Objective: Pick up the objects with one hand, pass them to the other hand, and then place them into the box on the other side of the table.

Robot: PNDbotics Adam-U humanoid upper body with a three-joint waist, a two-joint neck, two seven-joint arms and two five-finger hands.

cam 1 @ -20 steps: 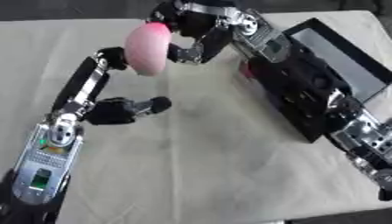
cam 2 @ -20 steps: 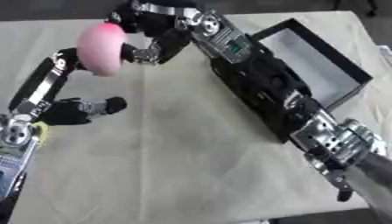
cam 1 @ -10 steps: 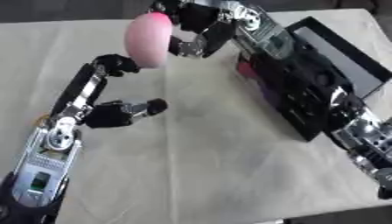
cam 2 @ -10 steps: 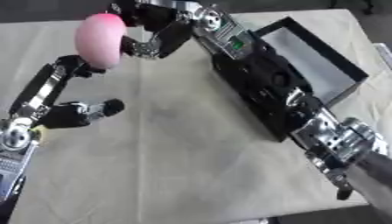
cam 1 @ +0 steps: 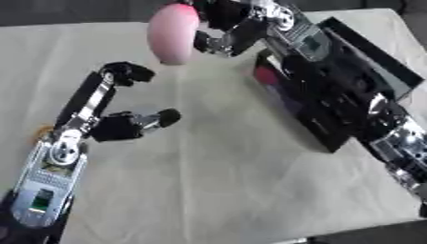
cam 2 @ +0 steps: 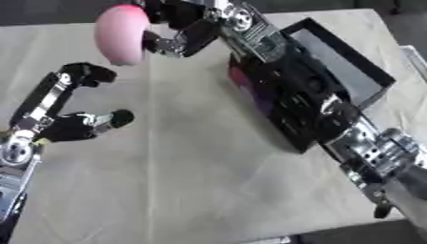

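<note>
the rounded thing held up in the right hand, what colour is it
Pink, a smooth rounded object held by the right hand; the left eye view shows it best.

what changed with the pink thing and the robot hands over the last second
The right robot hand has carried the pink object slightly up and farther from the robot, still gripping it. The left robot hand has moved slightly down away from it and has not taken hold. The black box stayed put.
</note>
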